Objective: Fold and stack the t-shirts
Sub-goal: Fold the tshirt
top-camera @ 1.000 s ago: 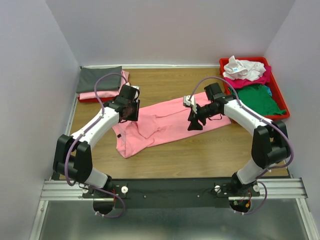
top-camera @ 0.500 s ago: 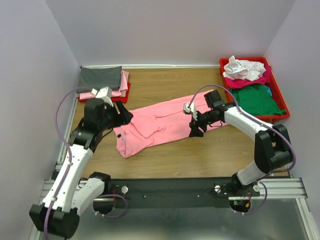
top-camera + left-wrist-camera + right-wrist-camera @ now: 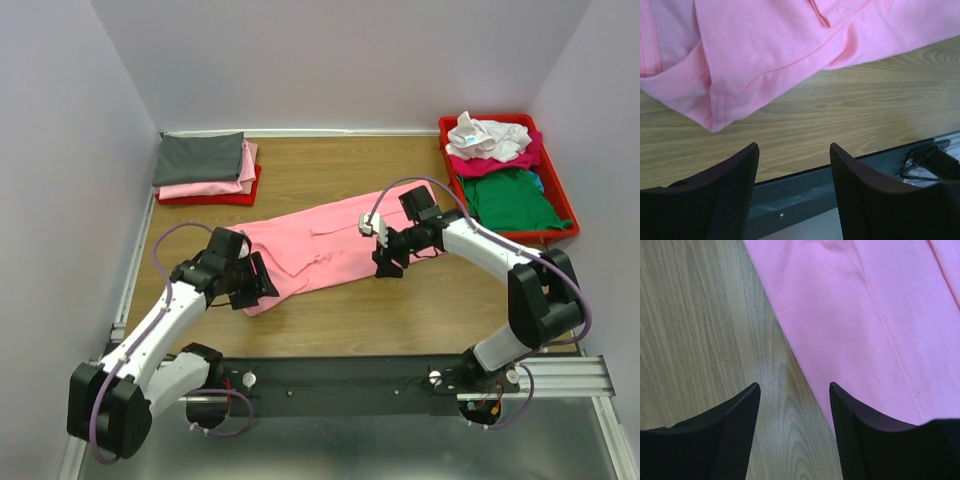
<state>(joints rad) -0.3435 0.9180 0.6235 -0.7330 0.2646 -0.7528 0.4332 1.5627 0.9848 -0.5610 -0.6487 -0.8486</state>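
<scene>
Plain light pink cloth t-shirt (image 3: 330,245) lies spread mid-table, long axis 8 to 2 o'clock, on the wooden table (image 3: 420,315). Left gripper (image 3: 794,150) spread, empty, just beside the shirt's 8 o'clock corner. Right gripper (image 3: 795,390) spread, empty, at its 4 o'clock edge.

The pink t-shirt (image 3: 330,245) is soft, matt cloth with thin sewn lines (easy to see up close). The desk (image 3: 420,310) is smooth wood with wavy grain and a faint shine. The left tool (image 3: 792,147) has dull black fingers (image 3: 730,195) with tiny dots, and the red tray (image 3: 571,222) looks like hard plastic.
</scene>
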